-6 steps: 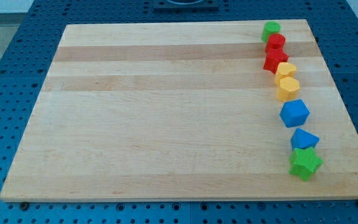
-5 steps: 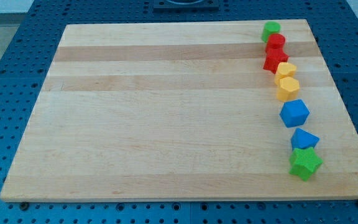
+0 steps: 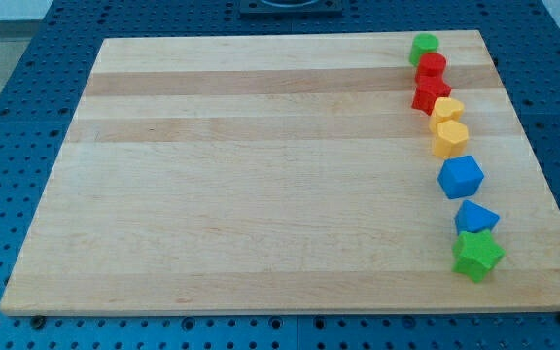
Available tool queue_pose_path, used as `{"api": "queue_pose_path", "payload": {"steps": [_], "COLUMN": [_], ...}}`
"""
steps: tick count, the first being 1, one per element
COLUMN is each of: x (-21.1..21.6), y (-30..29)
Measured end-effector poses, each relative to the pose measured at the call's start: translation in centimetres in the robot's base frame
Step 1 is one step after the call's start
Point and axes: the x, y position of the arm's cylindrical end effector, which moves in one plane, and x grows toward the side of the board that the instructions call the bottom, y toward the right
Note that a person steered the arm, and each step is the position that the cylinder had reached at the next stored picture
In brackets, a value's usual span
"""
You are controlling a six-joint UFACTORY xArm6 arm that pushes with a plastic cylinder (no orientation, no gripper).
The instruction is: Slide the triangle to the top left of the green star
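1. No change is seen against the earlier frames; every block is found at the same spot on the wooden board (image 3: 261, 175), and nothing on it has shifted.
2. My tip is not shown anywhere in the camera view; its place relative to the blocks cannot be told, and, the arm ending in a rod, no pincer is seen whose state could be told.
3. All the blocks are lined up in a column near the view's right edge of the board; the rest of the board is surrounded by the blue perforated table (image 3: 27, 58).
4. The blue triangle (image 3: 475, 217) is placed near the view's bottom right; it is touching the green star (image 3: 477, 256), lying just above it, roughly straight up rather than up-left.
5. Above the triangle, slightly apart, a blue cube is seen.
6. Further up, two yellow blocks are set in contact, the lower one (image 3: 449, 139) and the upper one (image 3: 446, 109); their exact shapes cannot be made out.
7. At the view's top, a red star-like block (image 3: 430, 94), a red cylinder (image 3: 432, 66) and a green cylinder (image 3: 423, 46) are stacked closely along the column, each touching the next.
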Motion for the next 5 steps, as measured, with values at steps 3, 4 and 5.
{"api": "queue_pose_path", "payload": {"steps": [3,4,5], "x": [-1.2,-2.9,-3.1], "y": [-1.2,-2.1,-3.0]}}
